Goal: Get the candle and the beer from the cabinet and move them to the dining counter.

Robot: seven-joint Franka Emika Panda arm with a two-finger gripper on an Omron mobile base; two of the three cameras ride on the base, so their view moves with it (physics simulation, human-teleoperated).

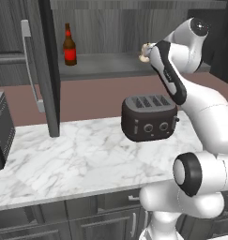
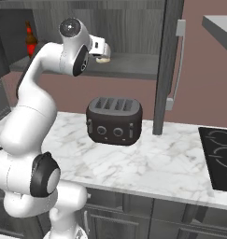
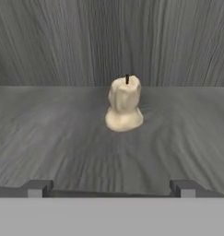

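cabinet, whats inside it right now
On the cabinet shelf stand the beer at left and the candle ahead of the open pincer. The arm partly covers the candle from the base views.

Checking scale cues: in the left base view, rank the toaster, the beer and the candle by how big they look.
1. toaster, largest, though nearest the camera.
2. beer.
3. candle, smallest, partly hidden behind the arm.

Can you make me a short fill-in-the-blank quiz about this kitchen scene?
1. The candle stands on the shelf of the open ____.
2. The claw is open and points at the ____.
3. The beer has a ____ label.
4. On the marble counter below sits a dark ____ with four slots.

Missing words: cabinet; candle; red; toaster
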